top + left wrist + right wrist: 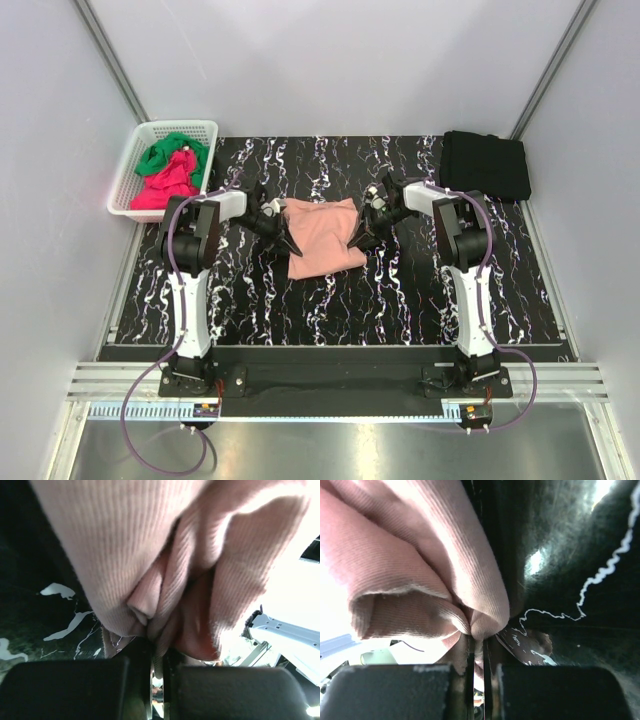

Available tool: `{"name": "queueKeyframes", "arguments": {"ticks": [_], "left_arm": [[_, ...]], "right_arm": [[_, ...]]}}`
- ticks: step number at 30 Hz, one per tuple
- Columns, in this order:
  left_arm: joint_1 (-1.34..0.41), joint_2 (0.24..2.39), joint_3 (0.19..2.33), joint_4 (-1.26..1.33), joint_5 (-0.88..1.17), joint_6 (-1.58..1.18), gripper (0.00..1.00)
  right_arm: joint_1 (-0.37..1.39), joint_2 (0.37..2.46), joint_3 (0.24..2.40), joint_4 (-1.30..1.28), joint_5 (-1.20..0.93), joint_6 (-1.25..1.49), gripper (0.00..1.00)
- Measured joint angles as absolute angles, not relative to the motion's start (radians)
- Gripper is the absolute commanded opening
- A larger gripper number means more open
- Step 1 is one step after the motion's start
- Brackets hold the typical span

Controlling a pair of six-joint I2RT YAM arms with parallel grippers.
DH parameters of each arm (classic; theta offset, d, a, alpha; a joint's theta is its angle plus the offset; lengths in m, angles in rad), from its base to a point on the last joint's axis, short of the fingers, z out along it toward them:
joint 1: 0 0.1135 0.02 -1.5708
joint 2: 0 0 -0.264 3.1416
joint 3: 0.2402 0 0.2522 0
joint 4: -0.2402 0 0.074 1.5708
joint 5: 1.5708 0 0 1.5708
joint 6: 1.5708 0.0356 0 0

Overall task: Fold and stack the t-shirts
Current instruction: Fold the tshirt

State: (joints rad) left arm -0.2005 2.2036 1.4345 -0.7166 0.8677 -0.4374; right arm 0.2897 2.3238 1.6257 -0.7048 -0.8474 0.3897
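Observation:
A salmon-pink t-shirt [322,238] lies partly folded in the middle of the black marbled table [400,300]. My left gripper [282,236] is shut on its left edge; the left wrist view shows bunched pink cloth [150,555] pinched between the jaws of the left gripper [159,652]. My right gripper [360,236] is shut on the shirt's right edge, and in the right wrist view a pink fold [435,560] is clamped by the right gripper [479,647]. A black t-shirt [485,165] lies folded at the back right. Green [172,152] and magenta-red [165,185] t-shirts sit crumpled in a basket.
The white plastic basket [135,150] stands at the back left, off the table's corner. Grey walls with metal rails enclose the table on three sides. The arm bases are bolted at the near edge.

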Motion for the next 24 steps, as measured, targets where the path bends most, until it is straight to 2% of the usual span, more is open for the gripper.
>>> {"name": "queueKeyframes", "arguments": {"ticks": [10,11,13,14,15,16,19,24], "left_arm": [[-0.199,2.204,1.434,-0.716,0.868,-0.437,0.0],[-0.199,2.204,1.434,-0.716,0.868,-0.437,0.0],[-0.198,2.204,1.434,-0.716,0.87,-0.437,0.0],[-0.198,2.204,1.434,-0.716,0.871,-0.437,0.0],[-0.198,2.204,1.435,-0.717,0.871,-0.437,0.01],[-0.198,2.204,1.436,-0.717,0.871,-0.437,0.06],[-0.198,2.204,1.438,-0.717,0.87,-0.434,0.11],[-0.198,2.204,1.438,-0.717,0.87,-0.434,0.11]], "right_arm": [[0.293,2.28,1.575,-0.654,-0.805,0.396,0.0],[0.294,2.275,1.568,-0.647,-0.802,0.397,0.21],[0.295,2.27,1.562,-0.634,-0.804,0.401,0.25],[0.295,2.269,1.557,-0.626,-0.806,0.402,0.34],[0.295,2.267,1.551,-0.617,-0.812,0.408,0.38],[0.295,2.261,1.542,-0.606,-0.822,0.413,0.45],[0.295,2.243,1.52,-0.571,-0.838,0.416,0.45],[0.295,2.236,1.496,-0.531,-0.863,0.423,0.48]]}}
